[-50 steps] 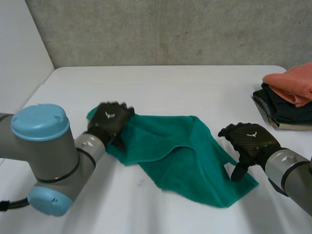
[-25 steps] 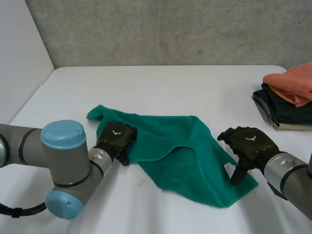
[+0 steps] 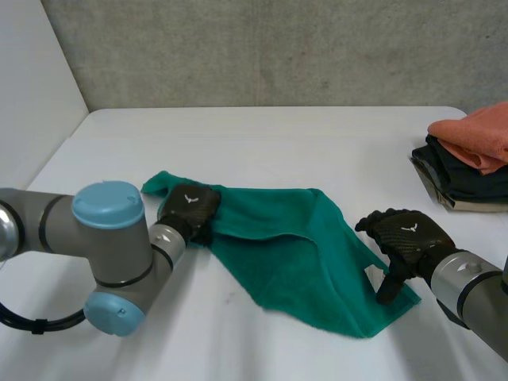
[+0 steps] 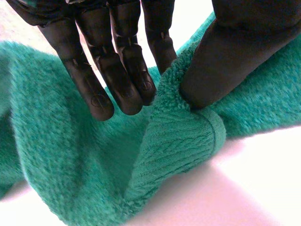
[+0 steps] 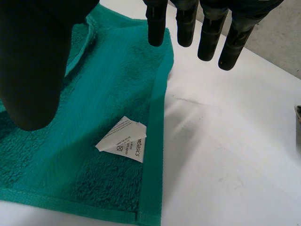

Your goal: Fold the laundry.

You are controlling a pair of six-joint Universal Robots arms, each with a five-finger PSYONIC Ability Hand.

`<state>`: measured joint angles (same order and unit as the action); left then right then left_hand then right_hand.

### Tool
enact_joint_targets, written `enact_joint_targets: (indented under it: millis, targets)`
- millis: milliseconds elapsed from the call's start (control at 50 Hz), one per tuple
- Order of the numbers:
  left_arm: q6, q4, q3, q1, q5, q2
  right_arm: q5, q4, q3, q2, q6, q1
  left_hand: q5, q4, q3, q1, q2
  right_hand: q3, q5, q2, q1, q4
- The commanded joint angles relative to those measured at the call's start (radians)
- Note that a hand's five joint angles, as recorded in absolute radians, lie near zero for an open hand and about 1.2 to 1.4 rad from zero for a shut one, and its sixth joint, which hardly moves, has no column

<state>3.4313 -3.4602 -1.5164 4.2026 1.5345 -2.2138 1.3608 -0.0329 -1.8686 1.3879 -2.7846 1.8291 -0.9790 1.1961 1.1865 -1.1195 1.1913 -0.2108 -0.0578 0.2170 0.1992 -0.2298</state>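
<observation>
**Head view:** we see the green towel (image 3: 294,262) at lower centre of the table (image 3: 278,143), the left hand (image 3: 190,208) on its left edge and the right hand (image 3: 405,238) over its right corner.

**Left wrist view:** thumb and fingers pinch a raised towel fold.

**Right wrist view:** fingers hang relaxed, grasping nothing, above the label (image 5: 123,141).

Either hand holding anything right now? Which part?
Left hand pinches the green towel at its hemmed edge near the left end, thumb against fingers. Right hand holds nothing, open over the towel's right corner.

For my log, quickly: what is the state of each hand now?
Left hand: shut, pinching the green towel at its edge.
Right hand: open, at the green towel's corner.
</observation>
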Motion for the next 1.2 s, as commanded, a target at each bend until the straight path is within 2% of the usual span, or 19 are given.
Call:
enact_joint_targets:
  millis: [20,160,280,400,500,580,660,680,740,820,840,940,1000,1100,1200]
  targets:
    - [0.0,0.012,-0.021,0.007,0.027,0.193,0.006,-0.033,0.012,0.014,-0.033,0.001,-0.243,0.2,0.21,-0.277,0.205,0.036,0.058,-0.042,-0.025,0.055]
    - [-0.004,0.022,-0.022,0.025,0.027,0.399,0.004,-0.156,0.069,0.025,-0.203,0.006,-0.243,0.2,0.21,-0.277,0.205,0.036,0.058,-0.042,-0.025,0.055]
    - [-0.004,0.067,-0.004,0.031,0.026,0.48,-0.009,-0.186,0.088,0.025,-0.354,0.007,-0.243,0.2,0.21,-0.277,0.205,0.036,0.058,-0.042,-0.025,0.055]
    - [-0.006,0.09,0.016,0.028,0.026,0.516,-0.023,-0.177,0.089,-0.001,-0.467,0.067,-0.243,0.2,0.21,-0.277,0.205,0.036,0.058,-0.042,-0.025,0.055]
    - [-0.009,0.096,0.016,0.024,0.029,0.53,-0.008,-0.122,0.124,-0.121,-0.489,0.162,-0.243,0.2,0.21,-0.277,0.205,0.036,0.058,-0.042,-0.025,0.055]
    - [-0.012,0.104,0.016,0.027,0.029,0.545,0.037,-0.072,0.154,-0.207,-0.487,0.213,-0.243,0.2,0.21,-0.277,0.205,0.036,0.058,-0.042,-0.025,0.055]
    - [-0.012,0.107,0.009,0.031,0.03,0.565,0.181,0.033,0.177,-0.257,-0.477,0.219,-0.243,0.2,0.21,-0.277,0.205,-0.902,-0.88,0.896,0.913,-0.883]
    - [-0.012,0.107,0.005,0.031,0.03,0.568,0.248,0.092,0.178,-0.256,-0.463,0.216,-0.243,0.2,0.21,-0.277,0.205,-1.183,-1.161,1.176,1.194,-1.164]
    - [-0.009,0.113,-0.008,0.043,0.029,0.579,0.316,0.162,0.16,-0.221,-0.397,0.2,-0.243,0.2,0.21,-0.277,0.205,-1.185,-1.164,1.179,1.197,-1.166]
    - [-0.003,0.144,-0.057,0.083,0.024,0.594,0.296,0.186,0.123,-0.049,-0.1,0.141,-0.243,0.2,0.21,-0.277,0.205,-1.185,-1.164,1.179,1.197,-1.166]
    - [-0.001,0.151,-0.068,0.092,0.023,0.599,0.278,0.185,0.106,0.012,0.034,0.096,-0.243,0.2,0.21,-0.277,0.205,-1.185,-1.164,1.179,1.197,-1.166]
    - [0.002,0.202,-0.177,0.128,0.012,0.605,0.23,0.153,0.082,0.118,0.35,0.038,-0.243,0.2,0.21,-0.277,0.205,-1.185,-1.164,1.179,1.197,-1.166]
    - [0.011,0.208,-0.237,0.131,0.001,0.586,0.222,0.069,0.094,0.138,0.436,0.036,-0.243,0.2,0.21,-0.277,0.205,-1.185,-1.164,1.179,1.197,-1.166]
    - [0.065,0.207,-0.266,0.131,-0.017,0.459,0.201,-0.001,0.127,0.12,0.438,0.038,-0.243,0.2,0.21,-0.277,0.205,-1.185,-1.164,1.179,1.197,-1.166]
    - [0.135,0.158,-0.19,0.137,-0.013,0.321,0.192,0.027,0.215,-0.045,0.445,0.047,-0.243,0.2,0.21,-0.277,0.205,-1.185,-1.164,1.179,1.197,-1.166]
